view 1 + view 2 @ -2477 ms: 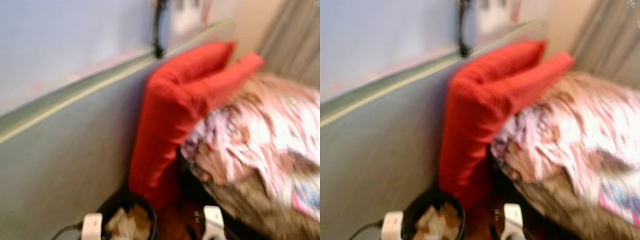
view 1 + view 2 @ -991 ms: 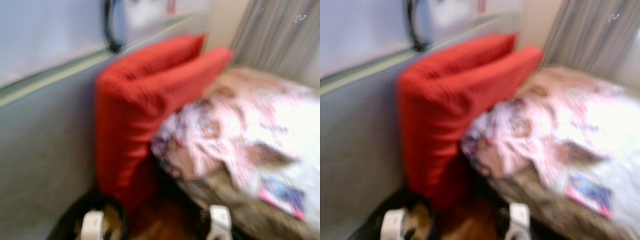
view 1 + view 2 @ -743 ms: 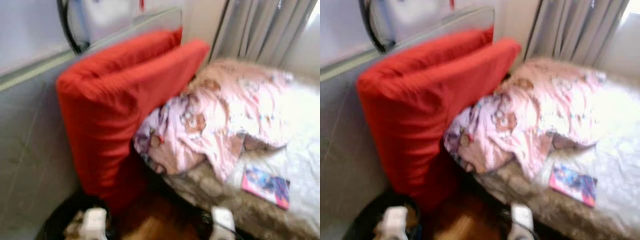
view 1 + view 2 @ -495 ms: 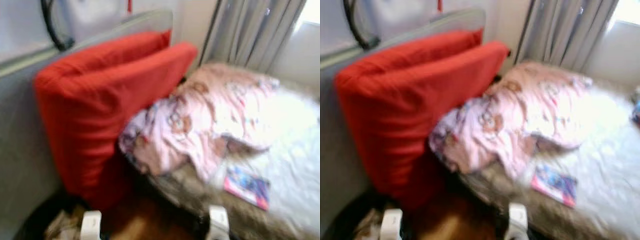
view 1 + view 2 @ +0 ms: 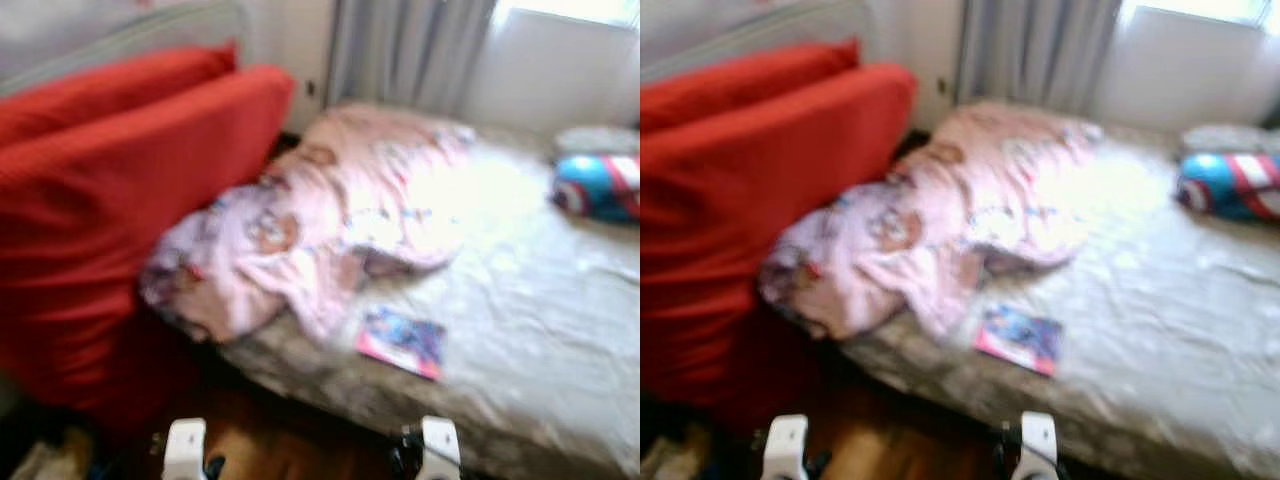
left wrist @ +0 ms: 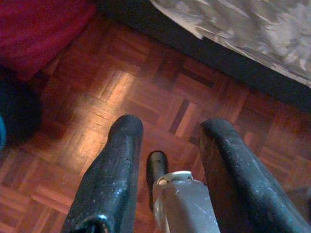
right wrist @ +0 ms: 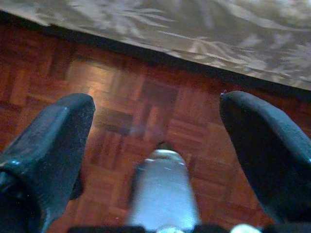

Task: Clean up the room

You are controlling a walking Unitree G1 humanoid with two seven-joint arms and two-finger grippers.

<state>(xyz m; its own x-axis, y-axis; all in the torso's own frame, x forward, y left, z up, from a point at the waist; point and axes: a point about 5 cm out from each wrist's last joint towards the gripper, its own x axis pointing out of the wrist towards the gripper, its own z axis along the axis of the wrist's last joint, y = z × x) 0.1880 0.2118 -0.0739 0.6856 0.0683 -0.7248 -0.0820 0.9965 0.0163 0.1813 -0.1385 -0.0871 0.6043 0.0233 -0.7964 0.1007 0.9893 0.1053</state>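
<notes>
Folded red cushion (image 5: 110,200) now far left, bed (image 5: 540,330) newly central, blurred

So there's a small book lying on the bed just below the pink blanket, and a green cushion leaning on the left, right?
Not quite. The cushion is red, not green, as the left eye view shows. The book does lie on the bed just below the pink blanket.

- Parquet floor (image 6: 146,92): wood blocks, warm sheen.
- Red cushion (image 5: 110,200): matt woven cloth.
- Pink blanket (image 5: 330,210): soft printed cloth.
- Bedspread (image 7: 204,34): patterned fabric.
- Left gripper (image 6: 170,131) fingers (image 6: 114,170): scuffed black, matt.
</notes>
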